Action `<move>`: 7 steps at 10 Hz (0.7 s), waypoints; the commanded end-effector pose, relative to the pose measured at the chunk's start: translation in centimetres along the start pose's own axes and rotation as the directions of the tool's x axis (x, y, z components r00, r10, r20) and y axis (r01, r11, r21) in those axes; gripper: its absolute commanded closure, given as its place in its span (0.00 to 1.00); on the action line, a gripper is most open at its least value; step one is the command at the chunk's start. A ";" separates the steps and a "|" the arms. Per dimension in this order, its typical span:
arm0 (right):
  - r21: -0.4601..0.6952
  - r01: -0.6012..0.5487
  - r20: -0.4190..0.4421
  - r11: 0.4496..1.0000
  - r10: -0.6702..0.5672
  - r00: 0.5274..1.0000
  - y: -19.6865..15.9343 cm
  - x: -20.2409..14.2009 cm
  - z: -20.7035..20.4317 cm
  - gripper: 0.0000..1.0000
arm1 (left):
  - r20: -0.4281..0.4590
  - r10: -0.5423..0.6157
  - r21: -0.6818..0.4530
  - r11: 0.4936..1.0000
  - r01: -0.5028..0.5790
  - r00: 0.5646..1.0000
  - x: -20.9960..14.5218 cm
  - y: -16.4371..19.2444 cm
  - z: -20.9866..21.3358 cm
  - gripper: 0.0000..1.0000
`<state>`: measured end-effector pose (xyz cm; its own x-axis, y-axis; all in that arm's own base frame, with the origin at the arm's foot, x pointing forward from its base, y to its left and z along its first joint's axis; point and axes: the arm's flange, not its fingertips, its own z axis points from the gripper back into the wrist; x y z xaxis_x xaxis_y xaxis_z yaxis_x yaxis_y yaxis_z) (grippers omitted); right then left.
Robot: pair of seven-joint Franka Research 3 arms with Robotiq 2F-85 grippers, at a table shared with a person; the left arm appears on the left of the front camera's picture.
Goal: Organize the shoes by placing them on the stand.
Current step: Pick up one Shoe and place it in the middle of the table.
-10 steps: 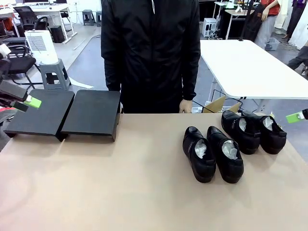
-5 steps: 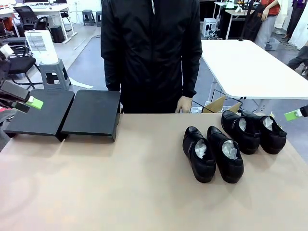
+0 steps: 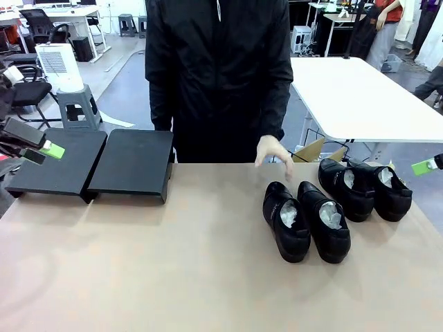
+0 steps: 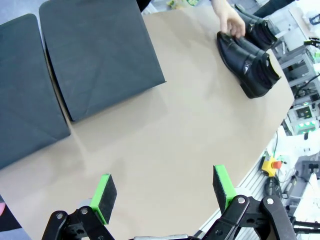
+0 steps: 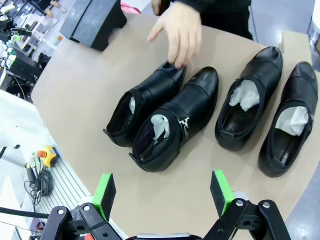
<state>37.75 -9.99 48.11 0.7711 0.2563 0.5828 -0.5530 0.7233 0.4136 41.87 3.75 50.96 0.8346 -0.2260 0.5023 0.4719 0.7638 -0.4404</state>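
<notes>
Four black shoes (image 3: pixel 286 225), each stuffed with white paper, stand in two pairs on the tabletop (image 3: pixel 173 263) at 3 o'clock. The stand (image 3: pixel 131 162), in two sections, lies at 10 o'clock. One person's hand (image 5: pixel 180 30) is over the innermost shoe's toe. Left gripper (image 4: pixel 163 189) and right gripper (image 5: pixel 163 192): jaws wide apart, holding nothing.

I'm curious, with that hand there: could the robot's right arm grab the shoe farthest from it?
Probably not cleanly: the person's hand hovers at that shoe's toe, and another shoe lies against it on the right gripper's side.
</notes>
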 end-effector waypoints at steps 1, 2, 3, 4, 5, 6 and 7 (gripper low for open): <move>0.016 -0.010 0.022 1.000 0.010 1.000 -0.2 0.1 -0.2 0.00 | 0.002 -0.007 -0.010 1.000 0.008 1.000 0.0 0.2 0.2 0.00; 0.016 -0.010 0.022 1.000 0.010 1.000 -0.2 0.1 -0.2 0.00 | 0.002 -0.007 -0.010 1.000 0.008 1.000 0.0 0.2 0.2 0.00; 0.016 -0.010 0.022 1.000 0.010 1.000 -0.2 0.1 -0.2 0.00 | 0.002 -0.007 -0.010 1.000 0.008 1.000 0.0 0.2 0.2 0.00; 0.016 -0.010 0.022 1.000 0.010 1.000 -0.2 0.1 -0.2 0.00 | 0.002 -0.007 -0.010 1.000 0.008 1.000 0.0 0.2 0.2 0.00; 0.000 0.001 -0.001 1.000 -0.001 1.000 0.0 0.0 0.0 0.00 | 0.002 -0.007 -0.010 1.000 0.008 1.000 0.0 0.2 0.2 0.00; -0.019 0.002 -0.020 1.000 -0.003 1.000 0.1 1.0 -0.3 0.00 | 0.002 -0.007 -0.010 1.000 0.008 1.000 0.0 0.2 0.2 0.00; -0.066 -0.004 -0.026 0.998 0.002 1.000 0.4 2.3 -0.1 0.00 | 0.002 -0.007 -0.010 1.000 0.008 1.000 0.0 0.2 0.2 0.00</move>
<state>38.29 -9.46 48.49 0.7705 0.2719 0.5765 -0.5539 0.7332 0.3944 41.85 3.88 50.96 0.8355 -0.2240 0.5018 0.4696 0.7653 -0.4403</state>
